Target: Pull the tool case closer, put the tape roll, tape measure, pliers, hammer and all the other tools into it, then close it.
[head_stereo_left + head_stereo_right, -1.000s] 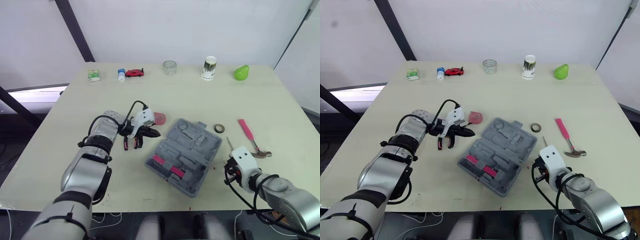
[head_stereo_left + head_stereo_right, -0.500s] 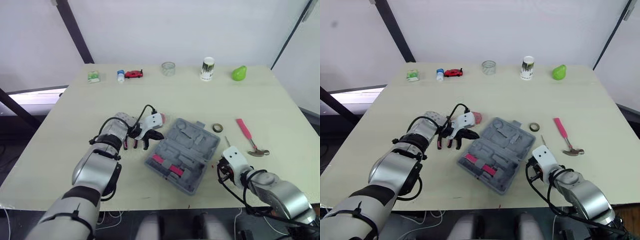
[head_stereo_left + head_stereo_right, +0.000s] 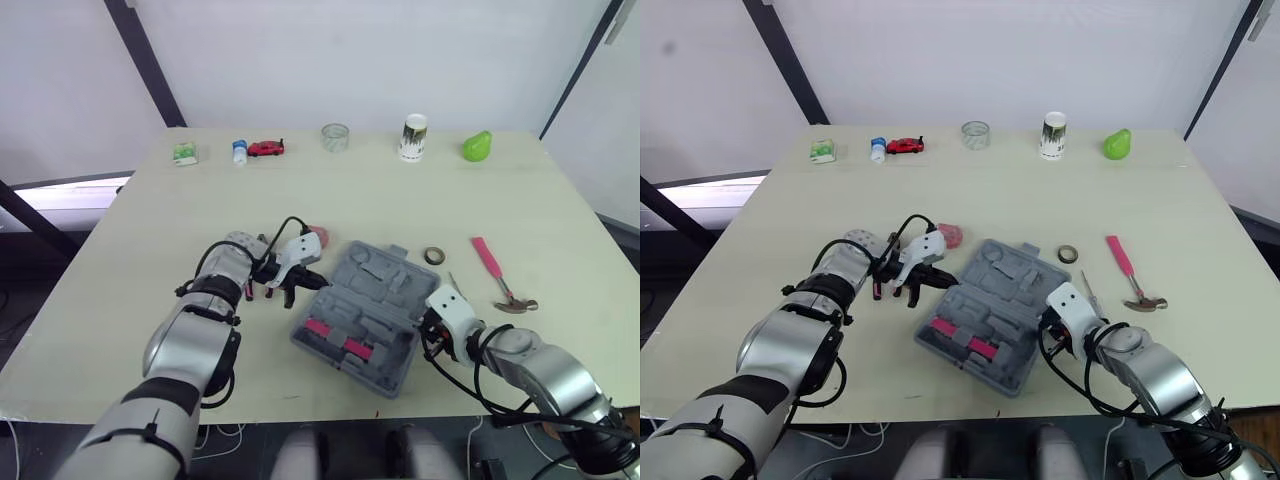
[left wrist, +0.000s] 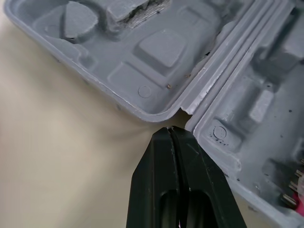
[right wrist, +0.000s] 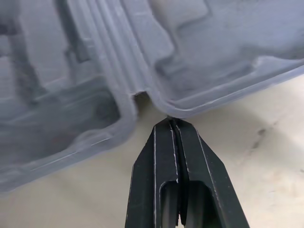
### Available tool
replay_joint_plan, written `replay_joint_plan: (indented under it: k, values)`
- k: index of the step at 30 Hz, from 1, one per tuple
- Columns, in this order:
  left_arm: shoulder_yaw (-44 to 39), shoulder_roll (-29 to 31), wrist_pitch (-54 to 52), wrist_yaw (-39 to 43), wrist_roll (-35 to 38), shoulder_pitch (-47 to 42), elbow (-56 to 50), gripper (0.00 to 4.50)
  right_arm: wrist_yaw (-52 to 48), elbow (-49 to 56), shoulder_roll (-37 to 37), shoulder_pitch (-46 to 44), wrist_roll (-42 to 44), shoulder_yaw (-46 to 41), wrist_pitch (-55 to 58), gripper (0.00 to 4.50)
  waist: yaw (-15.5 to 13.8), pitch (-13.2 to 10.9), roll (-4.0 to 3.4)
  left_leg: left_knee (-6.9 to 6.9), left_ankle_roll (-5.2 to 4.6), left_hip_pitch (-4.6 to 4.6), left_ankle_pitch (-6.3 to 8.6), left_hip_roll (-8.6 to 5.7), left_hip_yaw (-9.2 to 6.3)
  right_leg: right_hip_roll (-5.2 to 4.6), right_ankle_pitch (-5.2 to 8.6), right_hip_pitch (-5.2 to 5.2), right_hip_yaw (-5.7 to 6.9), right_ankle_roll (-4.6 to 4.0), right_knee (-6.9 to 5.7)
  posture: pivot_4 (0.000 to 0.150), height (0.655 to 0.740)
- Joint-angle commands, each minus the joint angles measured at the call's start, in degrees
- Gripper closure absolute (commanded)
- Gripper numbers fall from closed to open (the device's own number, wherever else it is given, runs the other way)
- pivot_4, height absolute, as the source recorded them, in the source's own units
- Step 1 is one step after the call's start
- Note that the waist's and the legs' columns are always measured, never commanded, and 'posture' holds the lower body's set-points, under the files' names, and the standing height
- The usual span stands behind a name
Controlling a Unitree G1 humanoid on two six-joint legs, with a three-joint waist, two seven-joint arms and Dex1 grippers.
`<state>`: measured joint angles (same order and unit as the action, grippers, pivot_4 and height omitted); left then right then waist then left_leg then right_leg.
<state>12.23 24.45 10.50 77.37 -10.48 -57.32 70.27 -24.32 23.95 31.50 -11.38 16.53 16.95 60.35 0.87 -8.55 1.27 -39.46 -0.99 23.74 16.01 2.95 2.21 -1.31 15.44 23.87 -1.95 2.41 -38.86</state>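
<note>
The case is being flanked at its hinge ends by the clenched, empty left gripper and right gripper; equal inward pressure is being advised for the pull.

Lined up along the far edge of the pale wooden table, left to right: small green-and-white box, blue-capped white bottle, red toy car, white printed can, green pear.

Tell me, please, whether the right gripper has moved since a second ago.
Yes. The right gripper moved left, away from the hammer; its shut tips now sit at the case's edge.
</note>
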Motion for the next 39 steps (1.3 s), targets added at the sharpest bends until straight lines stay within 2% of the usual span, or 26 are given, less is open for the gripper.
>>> replay_joint_plan:
  k: [1, 11, 17, 25, 31, 39]
  values:
    - [-1.2, 0.5, -1.9, 2.8, 2.2, 2.6, -4.2, 4.46, -3.9, 2.4, 1.8, 0.5, 1.7, 0.1, -0.4, 4.50, -0.1, 0.0, 0.00, 0.00, 0.00, 0.01, 0.00, 0.00, 0.00, 0.00, 0.00, 0.00, 0.00, 0.00, 0.00, 0.150, 0.7400]
    - [-2.1, 2.4, -9.4, 4.1, 6.4, 12.0, -18.4, 4.46, -7.0, -1.5, 2.6, -1.9, -0.3, 0.6, -4.9, 4.50, 0.1, 0.0, -0.01, -0.01, 0.00, -0.02, 0.00, 0.00, 0.00, -0.01, 0.00, 0.00, -0.01, 0.00, -0.05, 0.150, 0.7400]
    - [-2.6, 4.4, -18.3, 3.4, 9.8, 20.8, -33.6, 4.46, -11.5, -5.2, 5.7, -4.2, -1.7, 1.2, -8.7, 4.50, 0.0, 0.0, -0.03, -0.05, 0.01, -0.03, 0.00, 0.01, 0.00, -0.03, 0.00, -0.01, -0.04, 0.00, -0.06, 0.150, 0.7400]
    - [-3.7, 6.8, -29.9, -1.8, 13.9, 32.7, -53.3, 4.46, -16.0, -8.1, 7.3, -5.7, -3.5, 2.5, -12.9, 4.50, -0.2, 0.0, -0.04, -0.06, 0.00, -0.07, 0.00, 0.05, -0.22, -0.04, 0.00, -0.02, -0.06, 0.00, -0.10, 0.150, 0.7400]
    - [-4.3, 7.4, -33.4, -6.1, 15.8, 37.0, -59.4, 4.46, -16.8, -10.7, 6.2, -6.7, -5.2, 2.5, -15.7, 4.50, -0.2, 0.0, -0.04, -0.07, 0.00, -0.08, 0.00, 0.05, -0.23, -0.04, -0.01, -0.03, -0.04, -0.01, -0.14, 0.150, 0.7400]
    - [-3.3, 7.6, -34.6, -8.7, 17.4, 38.0, -61.3, 4.46, -18.6, -14.8, 5.7, -8.7, -7.5, 2.0, -19.3, 4.50, -0.2, 0.0, -0.06, -0.09, 0.01, -0.10, -0.01, 0.05, -0.18, -0.04, -0.02, -0.04, -0.05, -0.01, -0.15, 0.150, 0.7400]
